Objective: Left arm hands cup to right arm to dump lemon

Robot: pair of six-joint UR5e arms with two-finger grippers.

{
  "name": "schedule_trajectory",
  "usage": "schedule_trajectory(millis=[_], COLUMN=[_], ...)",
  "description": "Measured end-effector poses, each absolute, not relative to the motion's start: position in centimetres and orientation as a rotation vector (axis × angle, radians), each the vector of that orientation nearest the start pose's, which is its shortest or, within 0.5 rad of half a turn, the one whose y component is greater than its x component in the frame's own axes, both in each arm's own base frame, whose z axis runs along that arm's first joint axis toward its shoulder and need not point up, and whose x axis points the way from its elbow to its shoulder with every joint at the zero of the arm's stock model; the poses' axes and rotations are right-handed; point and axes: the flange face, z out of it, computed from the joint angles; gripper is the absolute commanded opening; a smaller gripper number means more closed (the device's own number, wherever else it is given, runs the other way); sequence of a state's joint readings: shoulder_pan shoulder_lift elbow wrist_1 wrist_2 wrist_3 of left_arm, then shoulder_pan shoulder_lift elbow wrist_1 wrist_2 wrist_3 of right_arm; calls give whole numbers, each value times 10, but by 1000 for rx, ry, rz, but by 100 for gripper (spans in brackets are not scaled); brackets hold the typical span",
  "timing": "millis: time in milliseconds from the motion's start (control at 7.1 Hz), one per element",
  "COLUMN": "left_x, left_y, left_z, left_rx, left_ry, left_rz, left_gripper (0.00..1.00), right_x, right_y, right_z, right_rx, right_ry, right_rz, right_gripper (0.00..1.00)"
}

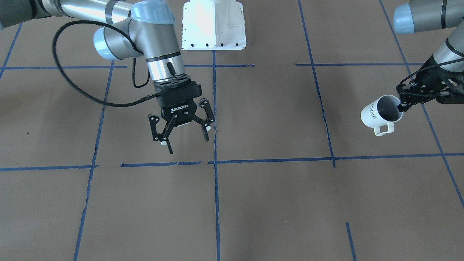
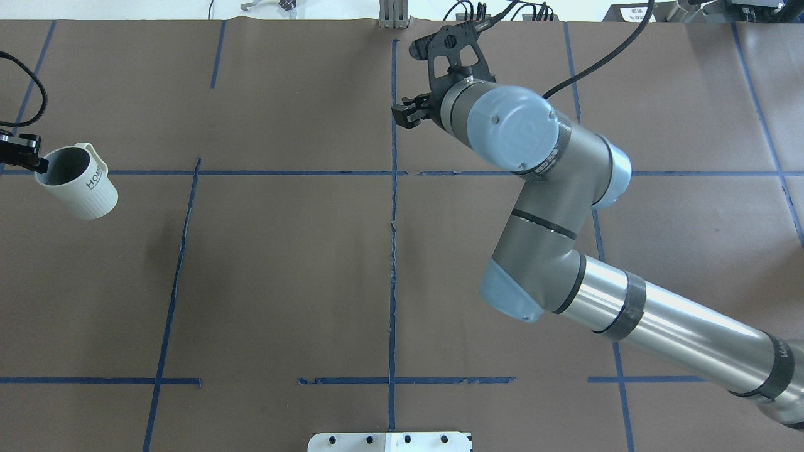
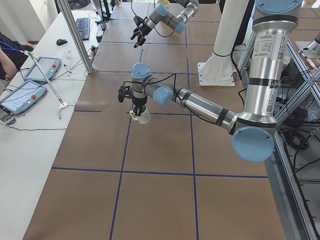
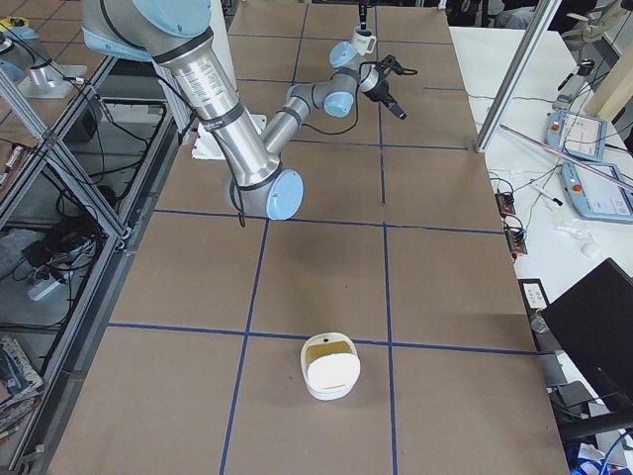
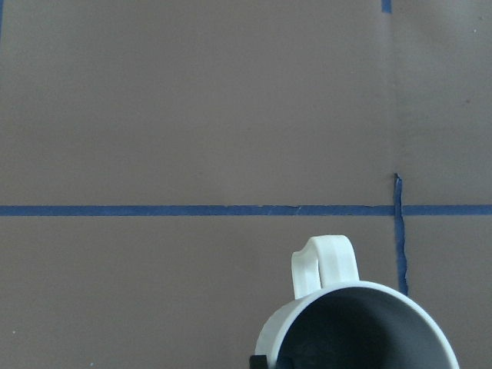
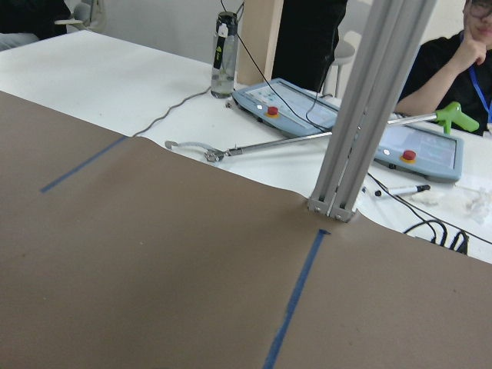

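Observation:
My left gripper (image 1: 401, 106) is shut on the rim of the white ribbed "HOME" cup (image 1: 380, 113) and holds it tilted above the table, handle toward the operators' side. In the overhead view the cup (image 2: 78, 182) hangs at the far left from the left gripper (image 2: 28, 160). The left wrist view shows its grey inside (image 5: 361, 334). No lemon shows in it. My right gripper (image 1: 188, 143), marked ROBOTIQ, is open and empty above the table's middle, far from the cup. It also shows in the overhead view (image 2: 408, 114).
A white bowl (image 4: 330, 366) with a yellowish inside sits on the table's right end. The white robot base plate (image 1: 214, 25) is at the table's robot-side edge. Teach pendants (image 6: 307, 108), a metal post (image 6: 361, 115) and an operator are beyond the far edge.

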State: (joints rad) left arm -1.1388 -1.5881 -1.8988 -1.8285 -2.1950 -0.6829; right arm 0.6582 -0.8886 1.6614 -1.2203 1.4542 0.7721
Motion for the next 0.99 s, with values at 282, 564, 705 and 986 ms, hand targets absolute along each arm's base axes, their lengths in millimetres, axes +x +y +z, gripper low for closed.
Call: schedule_trajectory(millis=[282, 564, 705, 986], left_x=[133, 127, 129, 150], left_y=[-469, -466, -466, -462], left_z=[494, 522, 536, 549], left_rx=[233, 294, 307, 303], left_ry=[859, 821, 809, 813], left_rz=[-57, -80, -80, -40], left_gripper=[0, 0, 0, 3], right_x=[-384, -317, -290, -264], right_y=[-565, -593, -598, -591], right_z=[189, 210, 223, 234], right_rx=[609, 490, 459, 451], right_ry=[-776, -802, -824, -846], right_rz=[-98, -191, -219, -240], right_gripper=[100, 100, 100, 100])
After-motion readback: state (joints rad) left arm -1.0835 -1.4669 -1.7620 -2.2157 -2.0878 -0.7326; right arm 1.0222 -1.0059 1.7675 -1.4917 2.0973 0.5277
